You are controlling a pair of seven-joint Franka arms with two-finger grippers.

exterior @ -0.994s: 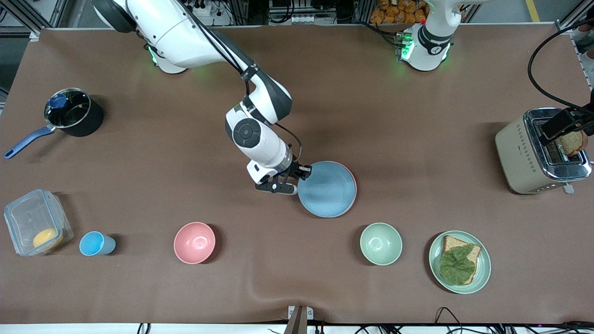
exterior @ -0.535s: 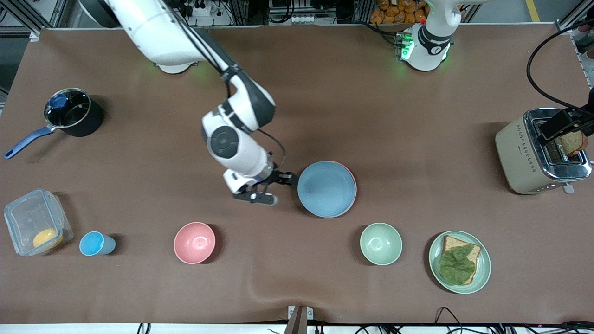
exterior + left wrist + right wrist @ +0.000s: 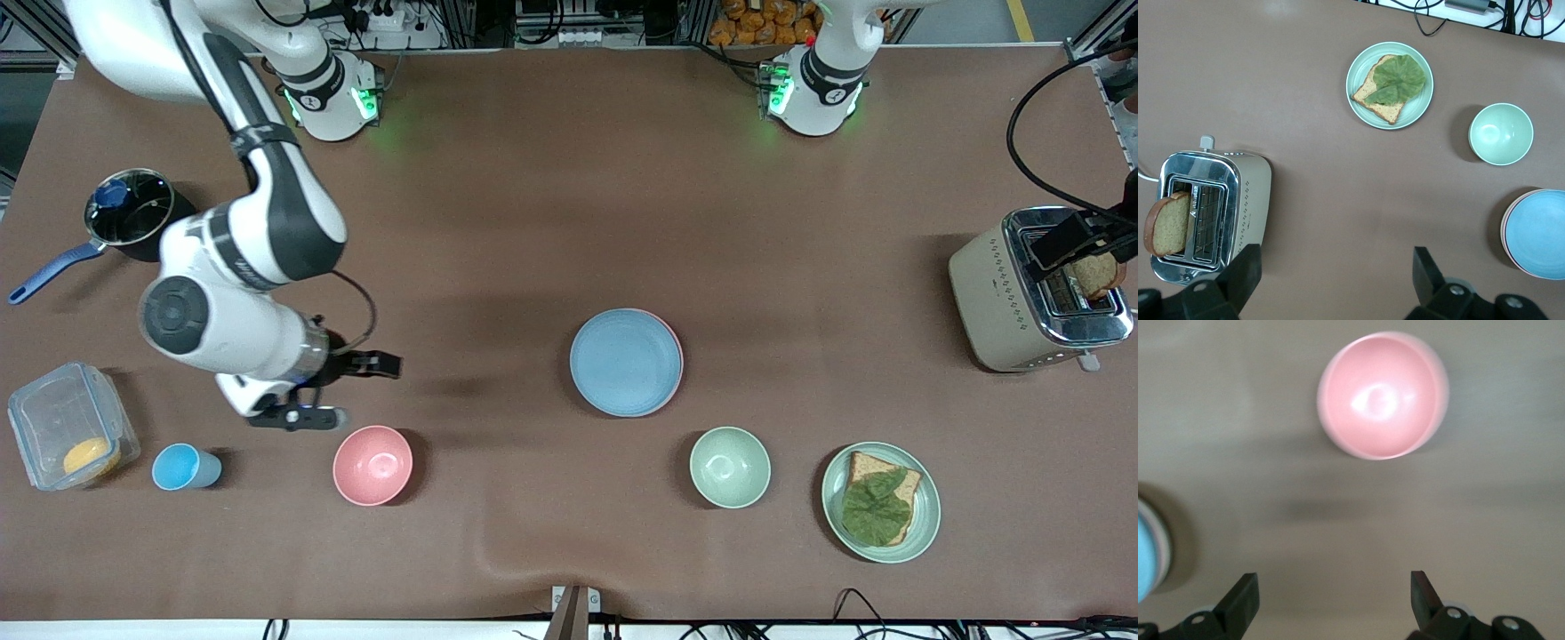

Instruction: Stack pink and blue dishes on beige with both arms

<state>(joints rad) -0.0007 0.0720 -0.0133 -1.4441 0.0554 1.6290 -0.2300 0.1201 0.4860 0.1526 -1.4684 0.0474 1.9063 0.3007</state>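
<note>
At the middle of the table lies the blue plate (image 3: 626,361), stacked on the pink plate (image 3: 678,353), of which only a thin crescent of rim peeks out on the side toward my left arm's end. Whether a beige plate lies under them I cannot tell.

Nearer the front camera stand a green bowl (image 3: 730,467) and a green plate with bread and a leaf (image 3: 880,502). A pink bowl (image 3: 372,465) sits toward my right arm's end, with a blue cup (image 3: 184,467) and a clear container (image 3: 69,436) past it.

My right gripper (image 3: 342,389) hangs over bare tablecloth near the pink bowl, jaws spread wide and holding nothing. My left gripper (image 3: 1331,270) waits high over the table near the toaster (image 3: 1036,289), jaws wide apart and empty; a slice of bread (image 3: 1166,223) stands in the toaster's slot.
</note>
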